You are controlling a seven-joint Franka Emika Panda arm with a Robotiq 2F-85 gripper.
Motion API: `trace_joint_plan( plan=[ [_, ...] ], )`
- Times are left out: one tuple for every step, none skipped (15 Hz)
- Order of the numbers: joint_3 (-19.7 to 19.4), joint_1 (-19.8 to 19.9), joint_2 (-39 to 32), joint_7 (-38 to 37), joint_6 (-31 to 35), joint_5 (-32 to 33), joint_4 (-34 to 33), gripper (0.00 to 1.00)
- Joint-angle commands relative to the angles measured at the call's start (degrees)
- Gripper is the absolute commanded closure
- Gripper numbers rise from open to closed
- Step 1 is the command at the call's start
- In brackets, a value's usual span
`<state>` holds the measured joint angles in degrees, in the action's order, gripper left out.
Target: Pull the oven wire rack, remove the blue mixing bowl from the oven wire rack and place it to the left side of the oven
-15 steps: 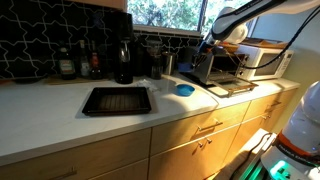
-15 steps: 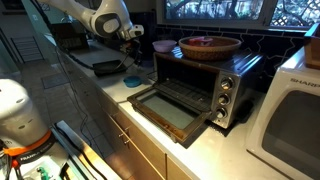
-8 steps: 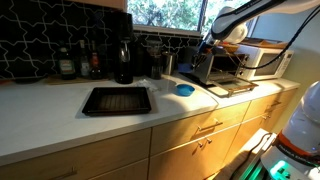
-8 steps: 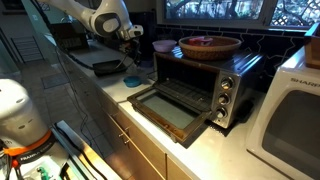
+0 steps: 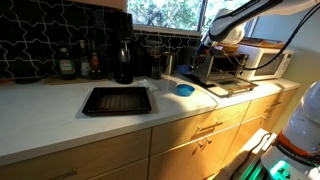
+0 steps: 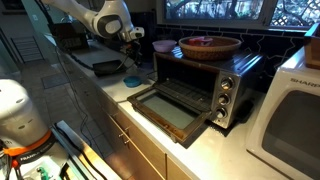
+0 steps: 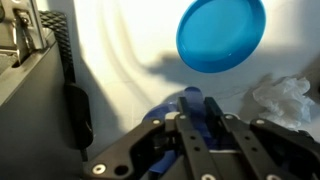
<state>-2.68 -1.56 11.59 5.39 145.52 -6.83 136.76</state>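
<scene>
Found the claw (image 7: 197, 118) almost fully closed in the wrist view, its two fingers pinching the wall of the blue bowl (image 7: 193, 98). Caught the bowl hanging clear of the white counter (image 7: 120, 60), above a dark shadow. Saw a flat light-blue dish (image 7: 221, 35) lying on the counter just past the fingertips, apart from the bowl. Noted a crumpled white scrap (image 7: 284, 95) on one side and the grey edge of the oven (image 7: 30, 70) on the other.

In both exterior views, placed the claw (image 5: 209, 47) (image 6: 131, 42) above the dish (image 5: 184, 90) (image 6: 131, 80), just beside the oven (image 5: 222, 68) (image 6: 205, 85). Could make out the bowl itself in the first. Saw the oven door (image 6: 168, 112) dropped open and flat, with the wire rack (image 6: 188, 90) showing in the opening. Spotted a black tray (image 5: 116, 100) farther along the counter, well apart from the claw.
</scene>
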Motion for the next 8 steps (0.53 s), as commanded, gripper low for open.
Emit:
trace_joint_plan(
  plan=[
    [1.5, 1.5, -4.2, -5.4, 0.6, 3.8, -2.6, 0.95],
    [1.7, 1.8, -5.1, -7.0, 0.9, 5.0, -3.0, 0.95],
    [1.8, 1.9, -6.1, -8.2, 1.2, 5.7, -3.6, 0.95],
    [1.8, 2.0, -7.1, -9.2, 1.2, 6.6, -4.2, 0.95],
    [1.9, 2.0, -8.1, -10.1, 1.0, 7.2, -4.9, 0.95],
    [1.9, 1.9, -9.3, -10.4, 0.9, 7.4, -5.7, 0.95],
    [1.9, 1.8, -10.2, -10.8, 0.8, 7.8, -6.4, 0.95],
    [1.9, 1.7, -11.2, -11.2, 0.6, 8.1, -7.2, 0.95]
  ],
)
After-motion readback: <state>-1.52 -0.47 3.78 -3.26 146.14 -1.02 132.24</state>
